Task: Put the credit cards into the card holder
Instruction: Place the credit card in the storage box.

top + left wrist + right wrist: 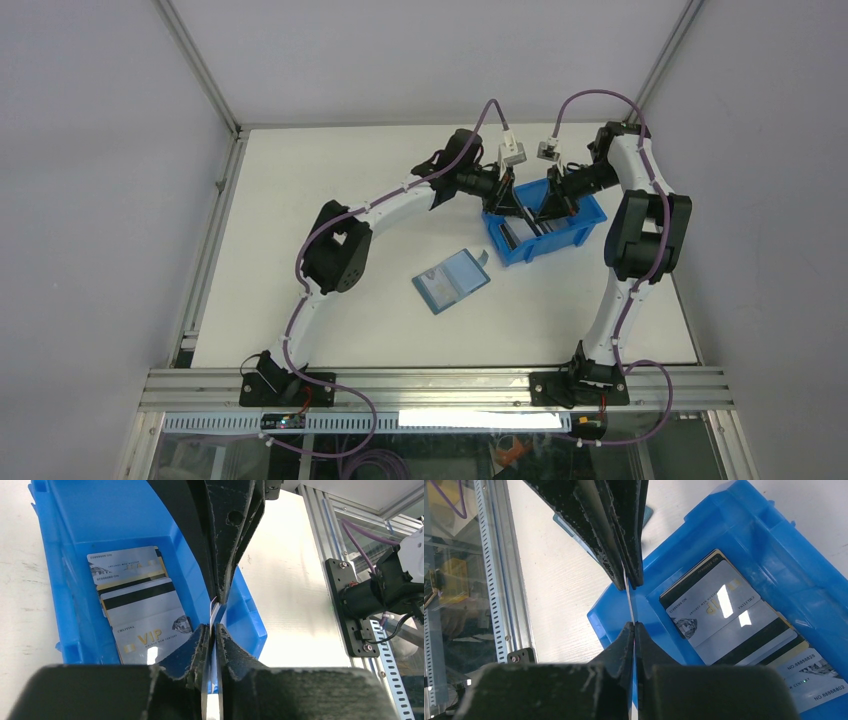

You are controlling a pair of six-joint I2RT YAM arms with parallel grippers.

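Observation:
A thin credit card (214, 611) stands on edge over the blue bin (592, 226), pinched from both sides. My left gripper (214, 627) is shut on one end of it and my right gripper (634, 624) is shut on the other end, where the card (629, 600) shows as a fine line. From above, the left gripper (514, 200) and the right gripper (546, 204) meet tip to tip above the bin. Several silvery credit cards (142, 615) with dark stripes lie flat on the bin floor. The teal card holder (452, 281) lies open on the table, left of and nearer than the bin.
The bin wall (100, 510) rises around the loose cards (719, 610). An aluminium rail (430, 385) runs along the table's near edge, and the enclosure walls stand left, right and behind.

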